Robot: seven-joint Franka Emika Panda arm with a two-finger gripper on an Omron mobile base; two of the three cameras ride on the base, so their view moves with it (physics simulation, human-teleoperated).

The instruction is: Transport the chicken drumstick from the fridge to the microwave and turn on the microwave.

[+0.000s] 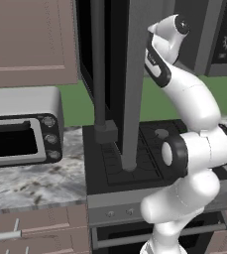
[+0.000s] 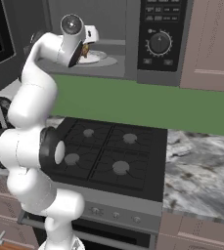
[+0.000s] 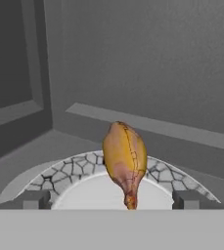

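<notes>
The chicken drumstick (image 3: pixel 124 158), golden-orange with its thin end toward the camera, rests on a round stone-patterned plate (image 3: pixel 69 173) inside the microwave's grey cavity (image 3: pixel 147 63). My gripper (image 3: pixel 111 199) is open, and its fingertips (image 3: pixel 33 199) stand well apart on either side of the drumstick without touching it. From the right base view, the gripper (image 2: pixel 87 46) reaches into the microwave (image 2: pixel 133 39), over the plate (image 2: pixel 102 60), with the drumstick (image 2: pixel 86 51) just under it. The black control strip (image 2: pixel 160 34) with its dial sits right of the cavity. The fridge is out of view.
The microwave's open door (image 1: pixel 99 64) hangs out over the black stove (image 2: pixel 108 151). A silver toaster oven (image 1: pixel 21 134) stands on the marble counter (image 1: pixel 30 183) to the left. Brown wall cabinets (image 1: pixel 30 39) flank the microwave, and the counter (image 2: pixel 201 171) continues to the right.
</notes>
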